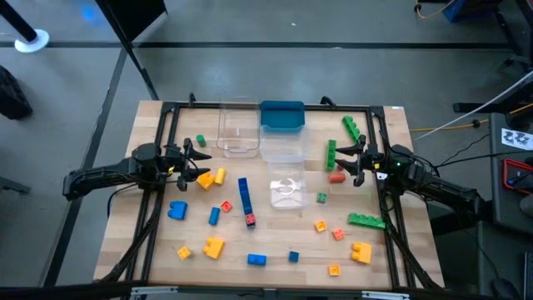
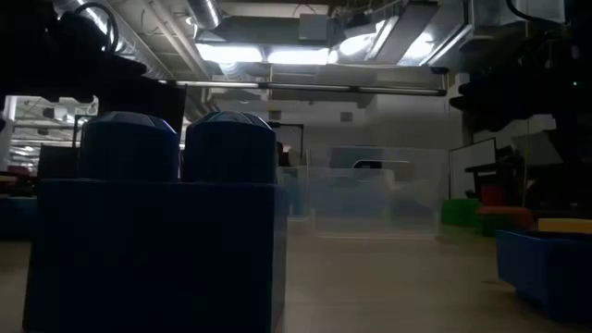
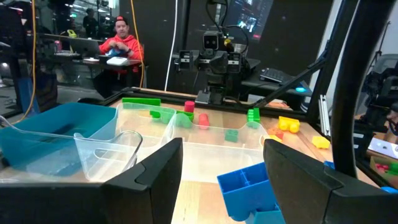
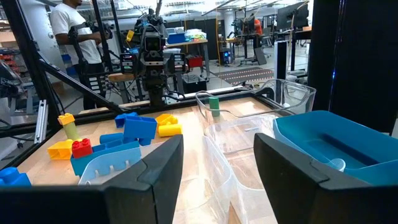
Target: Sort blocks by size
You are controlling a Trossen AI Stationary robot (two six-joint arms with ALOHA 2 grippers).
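Two end effectors: left end effector (image 1: pixel 193 164) fingers apart, holding nothing, at the surface's left edge; right end effector (image 1: pixel 346 160) fingers apart, holding nothing, at the right edge.
Blocks (image 1: pixel 246 202): scattered over the wooden surface (image 1: pixel 275 242), mostly near side.
Tubs: clear tubs (image 1: pixel 238 127) centre and far, beside teal tray (image 1: pixel 281 116).

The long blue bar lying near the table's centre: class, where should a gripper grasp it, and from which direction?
Grip the long blue bar at its middle, coming straight down from above with the fingers across its narrow width. It lies flat with free space along both long sides.
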